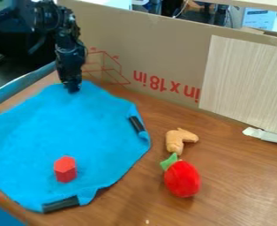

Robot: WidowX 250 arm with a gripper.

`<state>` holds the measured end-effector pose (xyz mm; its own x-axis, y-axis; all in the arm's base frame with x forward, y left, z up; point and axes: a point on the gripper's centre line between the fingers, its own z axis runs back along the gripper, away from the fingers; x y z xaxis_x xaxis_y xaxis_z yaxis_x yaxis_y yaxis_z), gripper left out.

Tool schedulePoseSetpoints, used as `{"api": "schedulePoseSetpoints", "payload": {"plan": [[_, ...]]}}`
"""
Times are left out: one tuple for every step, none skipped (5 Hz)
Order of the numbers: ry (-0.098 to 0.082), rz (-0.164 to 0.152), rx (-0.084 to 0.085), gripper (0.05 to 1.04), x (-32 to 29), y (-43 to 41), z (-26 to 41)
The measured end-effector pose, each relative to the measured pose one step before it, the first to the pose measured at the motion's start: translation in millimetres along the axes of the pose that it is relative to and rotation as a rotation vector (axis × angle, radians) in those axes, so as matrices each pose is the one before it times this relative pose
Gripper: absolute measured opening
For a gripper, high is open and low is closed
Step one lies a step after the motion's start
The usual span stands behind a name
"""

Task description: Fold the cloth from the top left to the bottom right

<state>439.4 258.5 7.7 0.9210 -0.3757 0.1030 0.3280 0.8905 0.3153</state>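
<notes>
blue cloth (105,137), far edge at claw (73,90)

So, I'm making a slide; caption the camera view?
Black gripper at the top of a spread blue cloth bearing a red hexagonal block.

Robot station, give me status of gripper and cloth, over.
Gripper at top edge of blue cloth. Cloth spread out. Red block on it, may obstruct fold.

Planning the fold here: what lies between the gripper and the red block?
In the camera view, just a bare stretch of cloth lies between the gripper and the red block.
</notes>
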Motion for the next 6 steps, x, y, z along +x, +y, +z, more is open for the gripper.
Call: {"api": "schedulePoseSetpoints", "payload": {"plan": [[-0.0007, 0.0085, -0.0137, 0.412, 0.18, -2.31, -1.05], [-0.0072, -0.0045, -0.0075, 0.208, 0.06, -0.3, -0.16], [-0.0105, 0.0037, -0.0071, 0.094, -1.83, 1.16, -1.05], [0.001, -0.0006, -0.0204, 0.066, -2.64, -3.26, -2.32], [-0.0165, 0.0144, -0.0427, 0.063, -6.93, -1.44, 3.39], [-0.0215, -0.0095, -0.0611, 0.063, -13.83, -7.63, 11.83]]}}
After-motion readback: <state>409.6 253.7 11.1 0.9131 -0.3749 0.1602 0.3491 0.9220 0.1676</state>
